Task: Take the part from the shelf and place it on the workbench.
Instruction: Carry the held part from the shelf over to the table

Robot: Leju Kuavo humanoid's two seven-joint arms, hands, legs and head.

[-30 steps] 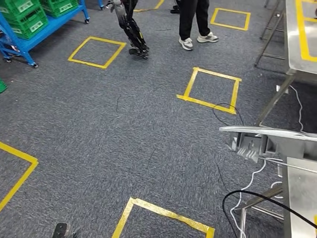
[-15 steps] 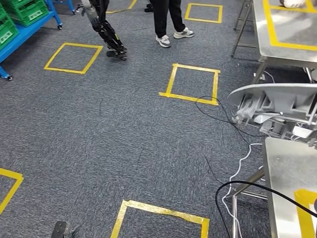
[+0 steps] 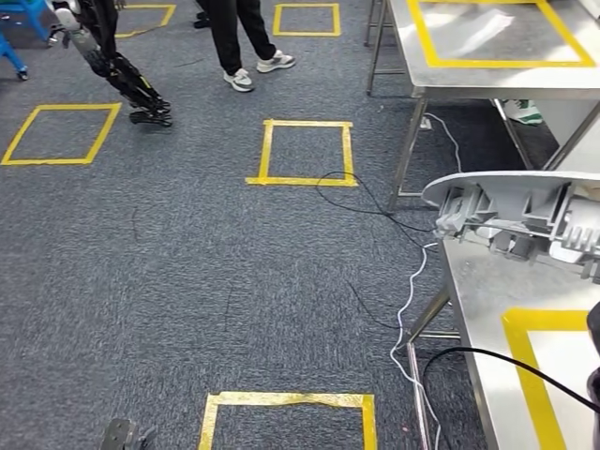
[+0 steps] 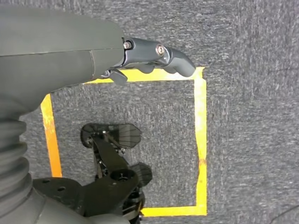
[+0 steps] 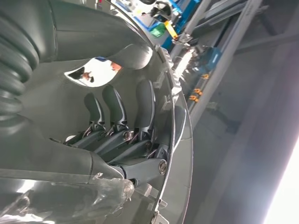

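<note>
The grey part [image 3: 509, 211] is held aloft by the right hand [image 5: 119, 140], fingers [image 5: 144, 105] curled against its ribbed inner face, and is seen just over the near edge of the steel desk [image 3: 495, 375]. The left hand [image 4: 155, 56] is hung at the side above the carpet, fingers loosely curled, nothing gripped. The part's long axis is laid roughly level across the view, one tapered end pointing toward the robot's left. It should be kept level, carried fully over the desk, and lowered toward the yellow tape outline [image 3: 527, 375] before any release is attempted.
</note>
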